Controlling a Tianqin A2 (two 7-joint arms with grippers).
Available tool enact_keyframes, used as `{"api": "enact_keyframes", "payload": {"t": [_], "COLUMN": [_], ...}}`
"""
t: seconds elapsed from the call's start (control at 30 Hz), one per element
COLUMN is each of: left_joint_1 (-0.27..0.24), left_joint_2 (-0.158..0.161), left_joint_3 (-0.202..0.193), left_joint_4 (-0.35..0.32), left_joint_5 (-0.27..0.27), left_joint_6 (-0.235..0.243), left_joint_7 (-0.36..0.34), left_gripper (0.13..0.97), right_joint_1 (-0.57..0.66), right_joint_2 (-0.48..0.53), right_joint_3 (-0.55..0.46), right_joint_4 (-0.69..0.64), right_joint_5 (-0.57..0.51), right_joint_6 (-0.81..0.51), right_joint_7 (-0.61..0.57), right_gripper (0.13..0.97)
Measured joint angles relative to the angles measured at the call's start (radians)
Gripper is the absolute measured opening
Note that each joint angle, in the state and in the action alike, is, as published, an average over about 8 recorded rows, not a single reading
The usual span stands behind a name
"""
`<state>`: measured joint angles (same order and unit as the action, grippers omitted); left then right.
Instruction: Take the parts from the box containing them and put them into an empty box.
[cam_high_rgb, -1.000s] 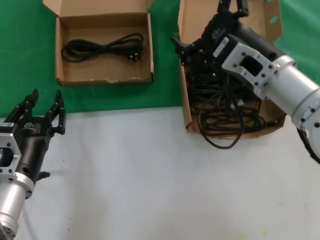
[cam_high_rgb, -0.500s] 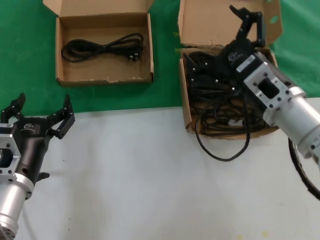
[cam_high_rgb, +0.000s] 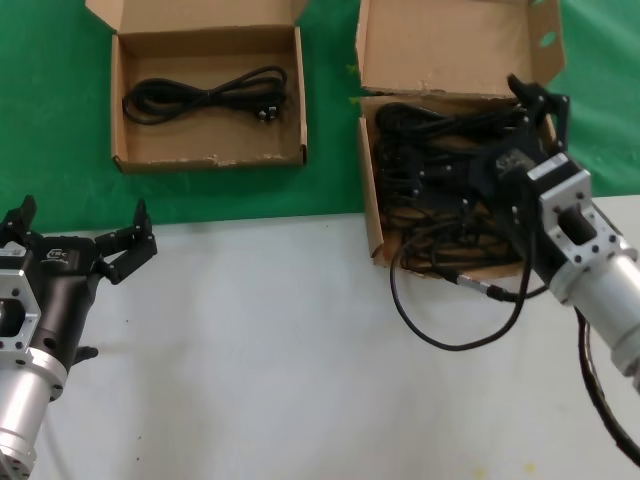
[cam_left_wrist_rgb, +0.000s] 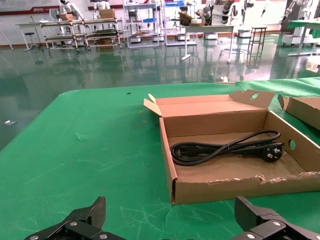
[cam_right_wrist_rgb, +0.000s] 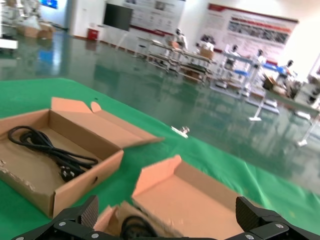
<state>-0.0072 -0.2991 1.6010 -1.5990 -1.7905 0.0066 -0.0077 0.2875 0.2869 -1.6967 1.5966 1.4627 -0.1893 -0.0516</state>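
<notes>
A tangle of black power cords (cam_high_rgb: 440, 190) fills the larger box (cam_high_rgb: 450, 60), a loop of the right arm's own cable hanging over its front wall. The right gripper (cam_high_rgb: 535, 105) hovers over that box's right side, fingers spread wide and holding nothing. One cord (cam_high_rgb: 205, 95) lies in the smaller box (cam_high_rgb: 130, 150). The left gripper (cam_high_rgb: 75, 235) waits near the table's edge, wide open, empty.

1 cord (cam_high_rgb: 205, 95) in L box (cam_high_rgb: 125, 155)

Two cardboard boxes (cam_high_rgb: 208, 40) (cam_high_rgb: 455, 45), one bundled cord (cam_high_rgb: 205, 95), a tangled cord pile (cam_high_rgb: 440, 170).
</notes>
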Motion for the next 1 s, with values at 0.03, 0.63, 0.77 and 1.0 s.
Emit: {"api": "enact_keyframes", "payload": {"t": [0.03, 0.63, 0.77, 1.0], "left_joint_1": [0.000, 0.005, 0.006, 0.007], "left_joint_2": [0.000, -0.001, -0.001, -0.001], "left_joint_3": [0.000, -0.001, -0.001, -0.001], "left_joint_4": [0.000, -0.001, -0.001, -0.001], "left_joint_5": [0.000, -0.006, -0.007, -0.009], "left_joint_6": [0.000, -0.004, -0.005, -0.006], "left_joint_7": [0.000, 0.005, 0.006, 0.007], "left_gripper": [0.850, 0.962, 0.966, 0.966], "right_joint_1": [-0.010, -0.185, -0.224, -0.261], "right_joint_2": [0.000, 0.008, 0.010, 0.012], "right_joint_3": [0.003, 0.062, 0.075, 0.088], "right_joint_4": [0.000, 0.002, 0.003, 0.003], "right_joint_5": [0.012, 0.218, 0.263, 0.306], "right_joint_6": [0.006, 0.122, 0.148, 0.172], "right_joint_7": [0.002, 0.033, 0.040, 0.047], "right_gripper": [0.966, 0.966, 0.966, 0.966]}}
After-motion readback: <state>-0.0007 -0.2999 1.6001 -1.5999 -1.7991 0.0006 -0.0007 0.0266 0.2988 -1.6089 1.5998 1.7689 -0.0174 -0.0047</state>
